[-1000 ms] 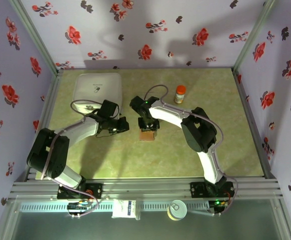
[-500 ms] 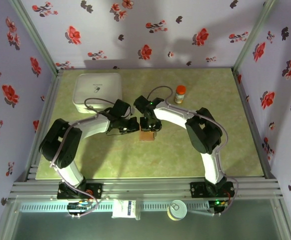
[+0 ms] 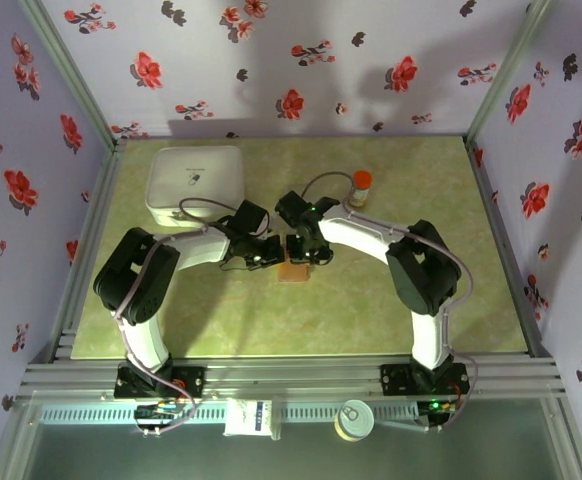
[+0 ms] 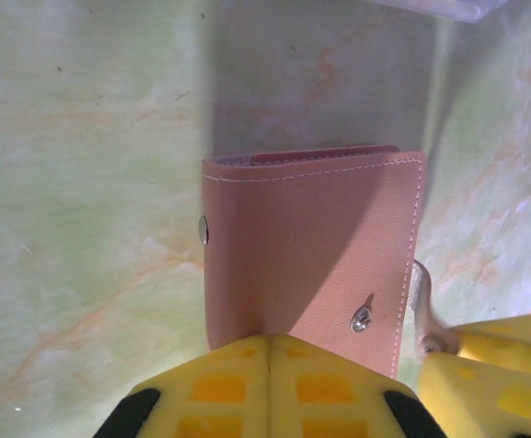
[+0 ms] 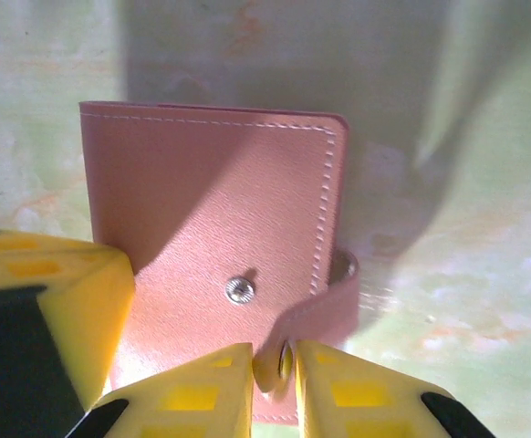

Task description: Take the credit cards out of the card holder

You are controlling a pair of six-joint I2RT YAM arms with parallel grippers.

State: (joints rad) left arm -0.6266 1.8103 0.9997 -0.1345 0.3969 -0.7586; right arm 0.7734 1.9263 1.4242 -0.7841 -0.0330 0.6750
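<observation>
Pink leather, one card holder lay closed near the middle of the green table, with two pincers at it. The left pincer had its fingers pressed together, the tips over the holder's left part. The right pincer had its fingers part open around the tab of the holder's strap, close to one bare stud on the cover. One white square container and one orange-capped bottle stood farther back, apart from the holder.
</observation>
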